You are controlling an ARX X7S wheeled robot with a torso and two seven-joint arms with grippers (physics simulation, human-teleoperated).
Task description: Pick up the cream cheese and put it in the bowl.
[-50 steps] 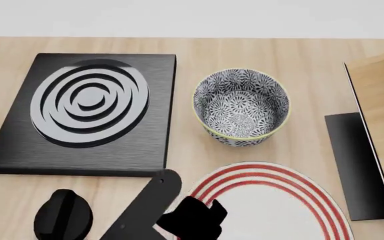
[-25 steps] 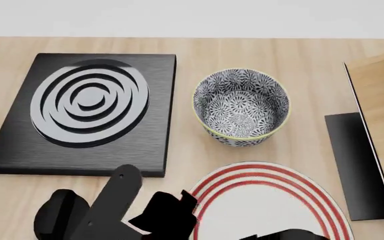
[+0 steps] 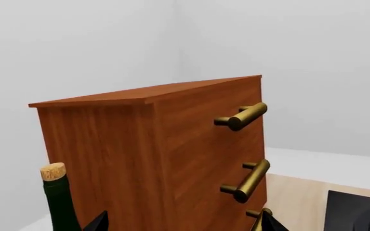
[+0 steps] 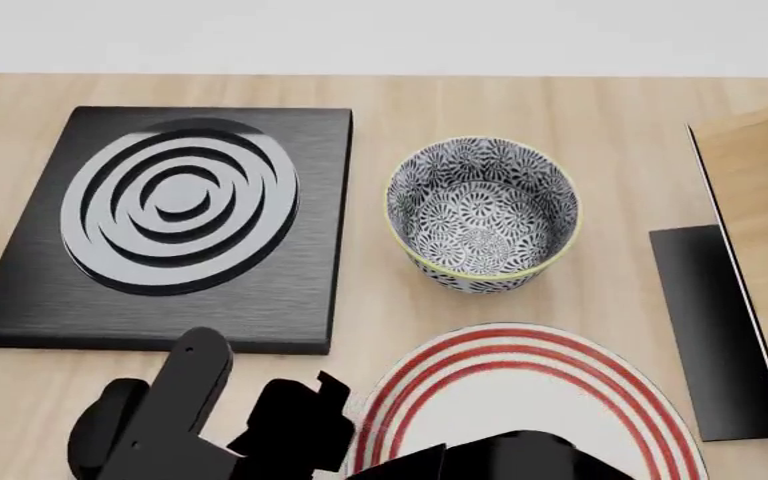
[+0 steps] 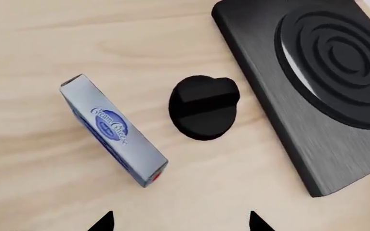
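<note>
We see the small pale blue-grey cream cheese box (image 5: pixel 113 130) lying on the light wooden table (image 5: pixel 37 38), near a round black knob (image 5: pixel 204 107) beside the flat black stove plate (image 5: pixel 313 82). Our right gripper (image 5: pixel 179 222) hangs above the box with its jaws wide open. The round black-and-white flowery bowl (image 4: pixel 483 214) sits well apart, behind the white plate with red rings (image 4: pixel 544 390). Our left gripper (image 3: pixel 181 224) is open too, facing a brown wooden cabinet (image 3: pixel 159 154) and a green bottle (image 3: pixel 59 199).

The head view looks steeply down on the stove (image 4: pixel 171 225). The right wrist view hangs close above the stove (image 5: pixel 313 86) too. The left wrist view faces sideways, away from it, at a cabinet (image 3: pixel 165 159).
</note>
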